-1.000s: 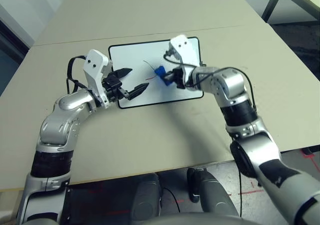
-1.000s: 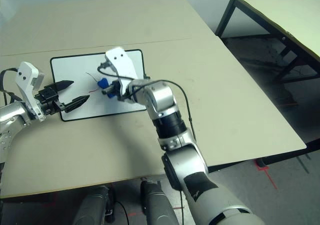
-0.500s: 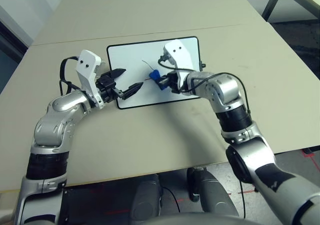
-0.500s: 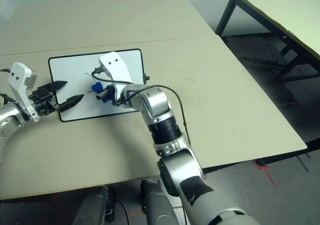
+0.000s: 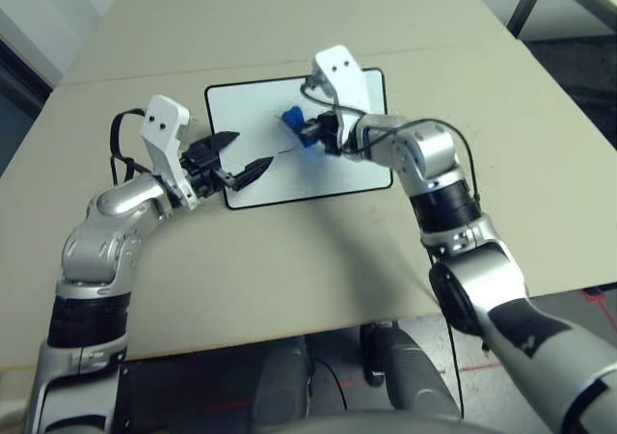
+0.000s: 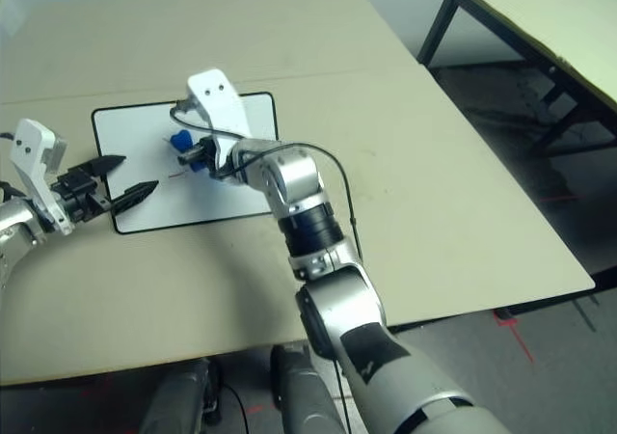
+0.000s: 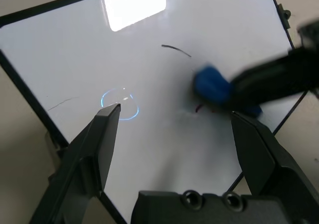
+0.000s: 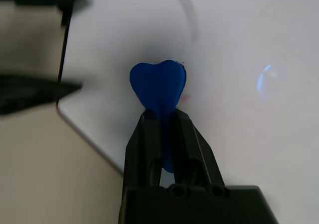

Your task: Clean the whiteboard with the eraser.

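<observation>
The eraser [image 5: 292, 121], pinched tight in the right gripper [image 5: 310, 131], has slid toward eleven o'clock on the whiteboard [image 5: 253, 106], past the red scribble [image 7: 202, 108]; marks remain. The left gripper [image 5: 238, 159] hovers open, empty, at the board's eight-o'clock corner.

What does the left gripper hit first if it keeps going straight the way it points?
Probably the eraser held by the right gripper, over the whiteboard. The left gripper hangs open over the board's edge; depth is unclear.

- The whiteboard [image 5: 318, 169]: a white rectangle with a thin black frame and rounded corners, lying flat on the surface, with a thin dark stroke and faint red marks near its middle.
- The eraser [image 5: 292, 121]: a small bright blue rounded block, pinched in the right claw [image 8: 162, 127], over the board's middle.
</observation>
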`<control>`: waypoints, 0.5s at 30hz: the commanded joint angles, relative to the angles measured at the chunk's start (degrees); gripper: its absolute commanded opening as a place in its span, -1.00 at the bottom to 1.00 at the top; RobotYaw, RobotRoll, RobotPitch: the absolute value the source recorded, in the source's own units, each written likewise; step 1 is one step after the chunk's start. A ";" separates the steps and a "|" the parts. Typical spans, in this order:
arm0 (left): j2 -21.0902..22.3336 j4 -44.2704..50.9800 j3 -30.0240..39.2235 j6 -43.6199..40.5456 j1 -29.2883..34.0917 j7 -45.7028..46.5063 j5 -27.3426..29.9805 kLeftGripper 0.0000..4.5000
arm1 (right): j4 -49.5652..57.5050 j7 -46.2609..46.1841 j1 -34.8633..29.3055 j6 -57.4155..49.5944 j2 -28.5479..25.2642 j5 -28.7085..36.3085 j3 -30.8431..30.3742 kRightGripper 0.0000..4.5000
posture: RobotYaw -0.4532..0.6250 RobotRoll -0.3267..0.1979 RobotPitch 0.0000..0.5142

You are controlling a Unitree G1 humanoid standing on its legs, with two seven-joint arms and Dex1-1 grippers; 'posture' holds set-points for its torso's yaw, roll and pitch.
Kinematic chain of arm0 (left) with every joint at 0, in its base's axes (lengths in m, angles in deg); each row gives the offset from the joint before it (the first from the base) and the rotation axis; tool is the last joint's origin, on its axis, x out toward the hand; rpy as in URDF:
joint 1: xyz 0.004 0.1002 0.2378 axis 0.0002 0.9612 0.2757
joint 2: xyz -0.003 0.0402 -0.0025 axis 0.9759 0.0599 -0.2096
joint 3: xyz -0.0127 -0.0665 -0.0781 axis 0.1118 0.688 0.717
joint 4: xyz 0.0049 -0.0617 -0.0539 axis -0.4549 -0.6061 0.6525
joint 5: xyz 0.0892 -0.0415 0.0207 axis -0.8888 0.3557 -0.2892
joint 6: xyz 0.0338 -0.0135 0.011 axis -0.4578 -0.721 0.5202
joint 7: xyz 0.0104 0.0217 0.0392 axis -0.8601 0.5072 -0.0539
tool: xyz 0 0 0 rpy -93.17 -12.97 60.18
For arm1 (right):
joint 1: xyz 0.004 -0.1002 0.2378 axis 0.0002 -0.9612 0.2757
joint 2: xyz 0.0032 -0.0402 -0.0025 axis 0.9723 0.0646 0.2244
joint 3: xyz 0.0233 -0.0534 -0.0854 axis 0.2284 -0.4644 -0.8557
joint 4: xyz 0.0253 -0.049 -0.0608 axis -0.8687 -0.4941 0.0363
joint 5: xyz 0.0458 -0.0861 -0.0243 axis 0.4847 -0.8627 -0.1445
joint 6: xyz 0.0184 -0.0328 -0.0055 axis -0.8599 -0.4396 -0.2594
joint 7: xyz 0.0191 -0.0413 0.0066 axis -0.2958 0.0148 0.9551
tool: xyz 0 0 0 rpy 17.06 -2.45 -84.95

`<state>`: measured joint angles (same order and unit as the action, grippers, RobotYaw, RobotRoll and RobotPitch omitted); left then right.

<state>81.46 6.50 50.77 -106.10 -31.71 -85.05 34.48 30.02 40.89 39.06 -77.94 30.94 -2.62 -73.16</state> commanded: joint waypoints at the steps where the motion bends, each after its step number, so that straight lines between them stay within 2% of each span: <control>1: 0.75 0.29 0.73 -0.54 1.01 0.09 0.33 1.00 | -0.82 0.12 0.90 -0.14 0.13 -0.65 -0.73 -0.92 | 0.26 0.25 -0.27; 6: 0.69 0.33 0.59 -0.59 0.99 0.19 0.46 1.00 | -12.90 -2.42 10.37 9.47 0.60 -1.58 6.02 -0.92 | 0.26 0.25 -0.26; 9: 0.55 0.43 0.60 -0.58 1.11 0.34 0.52 1.00 | -17.54 -3.07 13.54 13.11 1.10 -1.72 8.11 -0.92 | 0.27 0.25 -0.26; 12: 0.45 0.69 0.63 -0.66 1.28 0.52 0.64 1.00 | -17.57 -2.60 12.95 12.94 1.57 -1.97 7.65 -0.92 | 0.27 0.25 -0.26; 15: 0.53 0.91 0.80 -0.76 1.48 0.73 0.82 1.00 | -10.35 -1.23 6.48 7.83 1.71 -1.71 3.58 -0.92 | 0.27 0.25 -0.25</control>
<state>81.72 6.70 51.02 -106.20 -31.34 -84.45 34.86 17.75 38.87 49.36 -66.41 32.04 -4.32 -66.58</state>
